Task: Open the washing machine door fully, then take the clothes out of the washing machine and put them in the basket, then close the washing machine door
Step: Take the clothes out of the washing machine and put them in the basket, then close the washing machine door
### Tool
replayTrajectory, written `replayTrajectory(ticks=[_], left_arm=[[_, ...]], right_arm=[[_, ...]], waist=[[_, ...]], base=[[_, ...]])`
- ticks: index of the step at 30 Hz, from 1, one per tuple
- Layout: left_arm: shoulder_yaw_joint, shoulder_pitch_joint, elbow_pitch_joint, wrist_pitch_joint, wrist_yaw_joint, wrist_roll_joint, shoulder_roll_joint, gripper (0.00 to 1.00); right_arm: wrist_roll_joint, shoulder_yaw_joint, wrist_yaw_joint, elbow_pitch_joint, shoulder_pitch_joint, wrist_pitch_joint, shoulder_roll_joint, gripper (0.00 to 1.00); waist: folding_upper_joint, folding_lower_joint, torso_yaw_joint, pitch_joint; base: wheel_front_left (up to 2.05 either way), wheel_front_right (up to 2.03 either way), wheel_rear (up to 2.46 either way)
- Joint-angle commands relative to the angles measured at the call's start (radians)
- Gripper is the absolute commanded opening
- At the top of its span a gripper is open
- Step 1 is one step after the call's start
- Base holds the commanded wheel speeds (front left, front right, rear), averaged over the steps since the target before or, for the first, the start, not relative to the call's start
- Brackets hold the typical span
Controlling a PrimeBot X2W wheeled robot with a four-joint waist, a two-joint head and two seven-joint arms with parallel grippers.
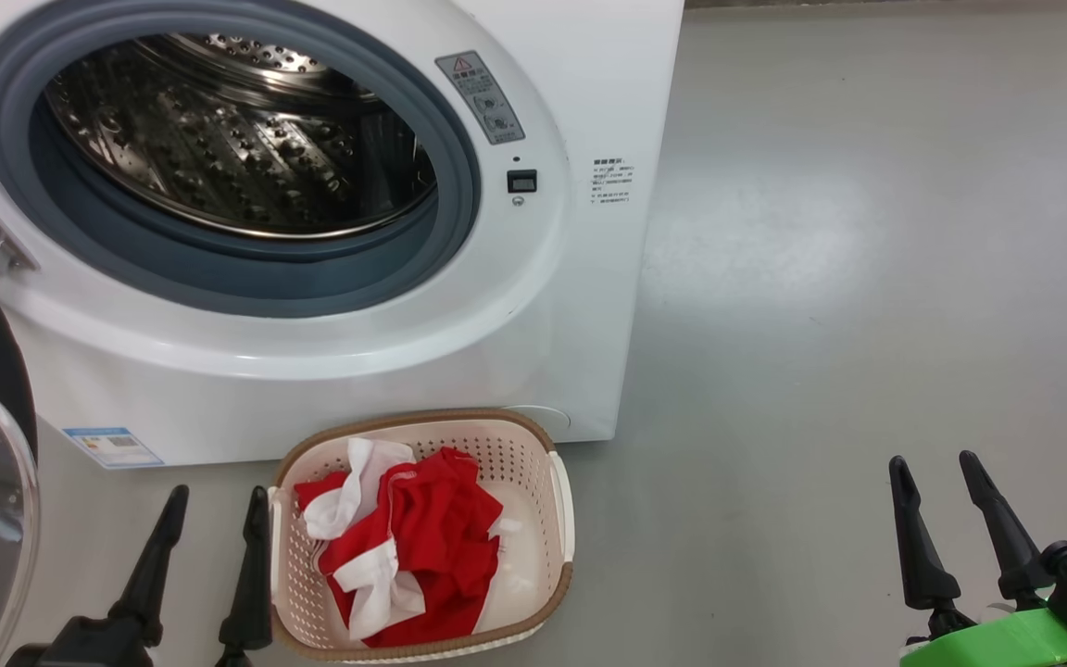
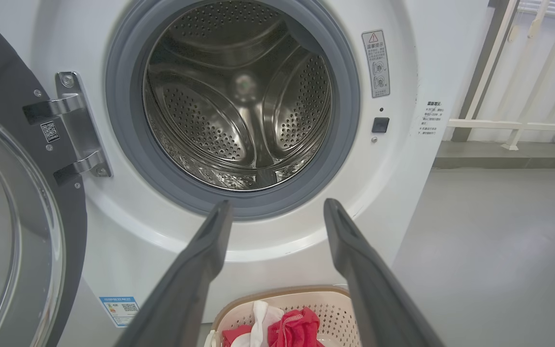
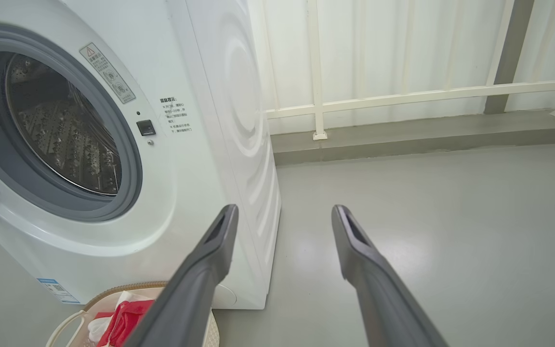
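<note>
Beyond the filled basket (image 1: pixel 422 419), you are facing door closing.
Left hand (image 1: pixel 219 496) and right hand (image 1: pixel 932 460) are hanging released; washing machine door (image 2: pixel 17 217) needs pushing.

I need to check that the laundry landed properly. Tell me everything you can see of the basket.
The basket is small, cream-white perforated plastic, a rounded rectangle with a brown woven-look rim and white side handles. It stands upright on the grey floor just before the washing machine. Red and white clothes lie crumpled inside. The open left gripper is close beside it.
</note>
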Motion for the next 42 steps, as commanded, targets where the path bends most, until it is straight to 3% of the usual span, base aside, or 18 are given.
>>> replayTrajectory(ticks=[1,15,32,42], left_arm=[[0.04,-0.014,-0.03,-0.005,-0.006,0.004,0.007,1.0],[0.046,-0.018,-0.027,-0.005,-0.006,0.026,0.004,1.0],[0.037,-0.02,-0.036,-0.005,-0.006,0.032,0.002,1.0],[0.032,-0.021,-0.036,-0.005,-0.006,0.031,0.002,1.0]], right_arm=[[0.009,0.023,0.007,-0.028,-0.012,-0.006,-0.018,1.0],[0.007,0.026,0.007,-0.026,-0.018,-0.006,-0.019,1.0],[0.008,0.029,0.007,-0.027,-0.016,-0.006,-0.019,1.0],[0.006,0.03,0.007,-0.027,-0.017,-0.006,-0.02,1.0]], waist=[[0.0,0.0,0.0,0.002],[0.0,0.0,-0.005,0.007],[0.0,0.0,0.002,0.011],[0.0,0.0,0.006,0.013]], base=[[0.0,0.0,0.0],[-0.13,0.13,0.0],[-1.29,1.27,0.02],[-0.36,0.36,0.0]])
